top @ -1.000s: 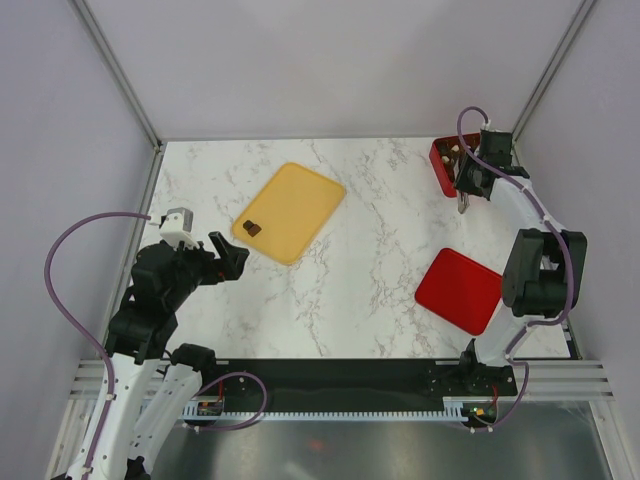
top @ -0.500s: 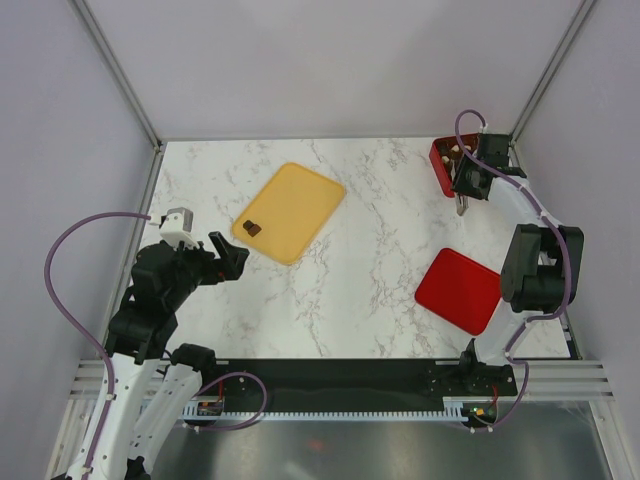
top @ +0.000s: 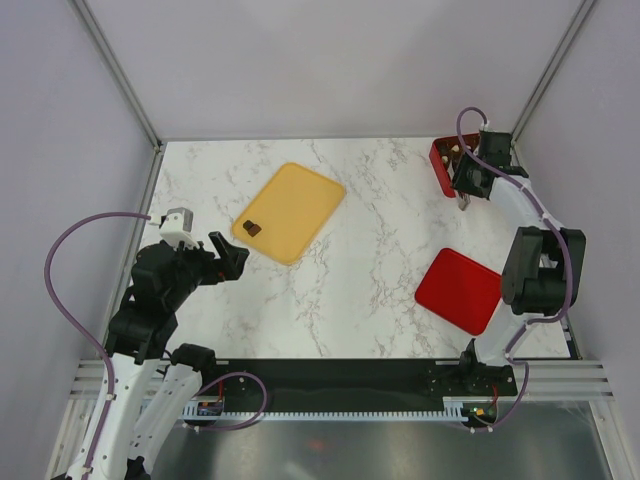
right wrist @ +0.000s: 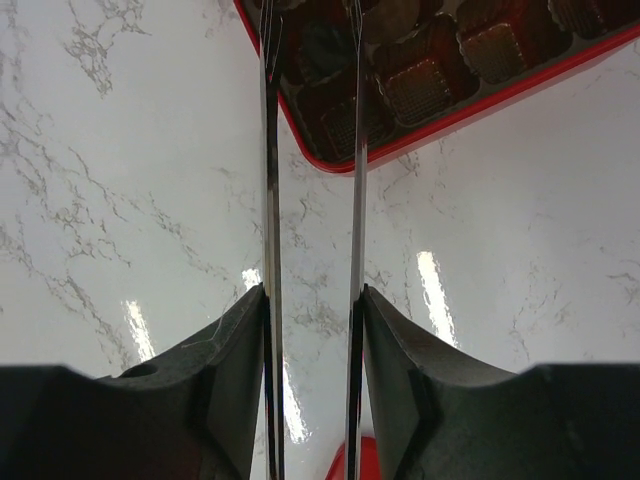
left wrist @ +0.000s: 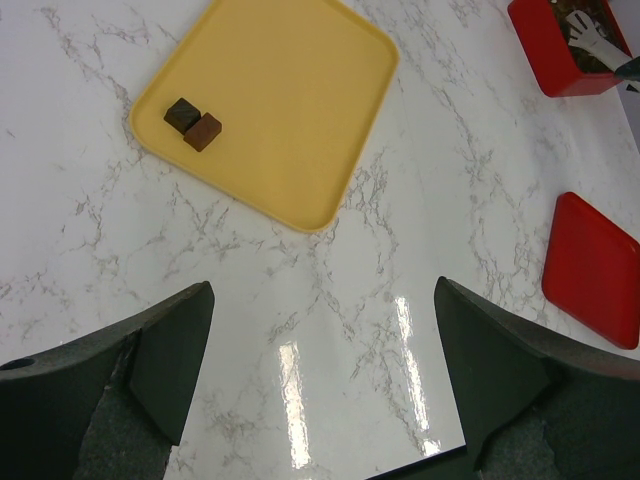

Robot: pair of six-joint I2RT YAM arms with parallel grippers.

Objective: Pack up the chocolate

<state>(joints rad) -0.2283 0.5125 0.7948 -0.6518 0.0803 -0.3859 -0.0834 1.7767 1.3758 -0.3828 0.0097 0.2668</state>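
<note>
My left hand (left wrist: 322, 300) hangs spread wide, gripping nothing, above the glossy, grey-veined marble table (left wrist: 440, 180). Two small square pieces of chocolate (left wrist: 182, 114), one dark and one reddish brown, sit touching near a corner of the smooth yellow tray (left wrist: 300, 90) with rounded corners. My right hand (right wrist: 312, 30) has its two thin metal blades parted, nothing visible between them, over the red gridded box (right wrist: 440, 120). Its cells hold more pieces, too hidden to count. One flat red lid (top: 458, 290) lies well apart.

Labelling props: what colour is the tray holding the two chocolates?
Tray: plain yellow-orange, clearest in the left wrist view.
</note>
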